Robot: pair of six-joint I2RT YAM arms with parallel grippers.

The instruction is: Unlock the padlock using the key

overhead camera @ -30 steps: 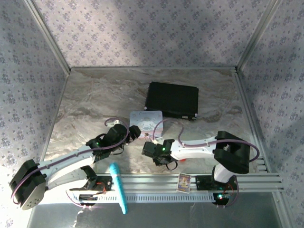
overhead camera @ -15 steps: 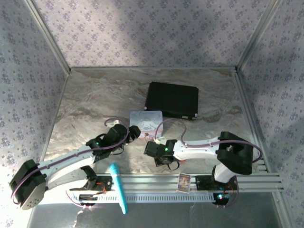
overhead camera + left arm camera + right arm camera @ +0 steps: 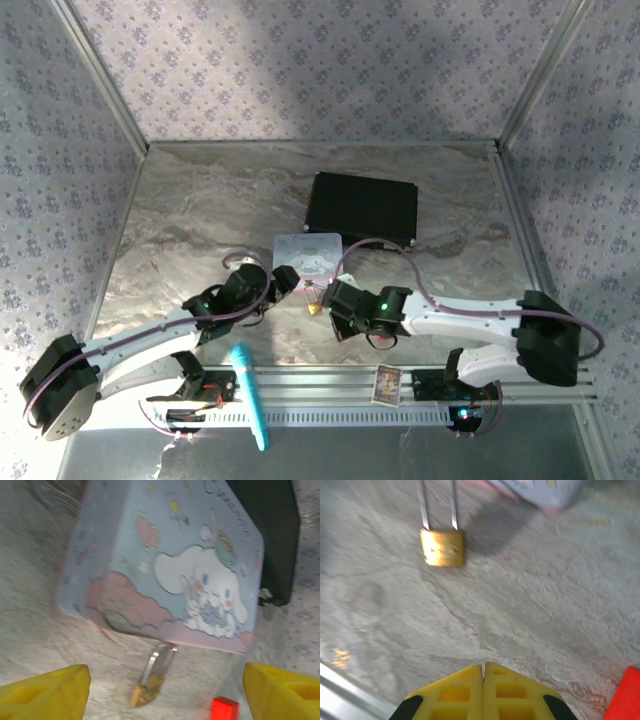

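The small brass padlock lies on the marble table, and its thin silvery shackle reaches up to the front edge of the pastel cartoon tin. My left gripper is open, its yellow fingers wide apart on either side of the padlock and just short of it. My right gripper is shut, fingertips pressed together with nothing showing between them, a short way in front of the padlock. No key is visible. From above, both grippers flank the padlock.
A red block sits on the table close to the padlock, also at the right wrist view's edge. A black box lies behind the tin. A teal pen and a small card rest on the near rail.
The right arm has stretched out, its elbow swinging right, and its gripper has lifted higher above the table, uncovering the padlock from above. The left gripper has barely shifted.
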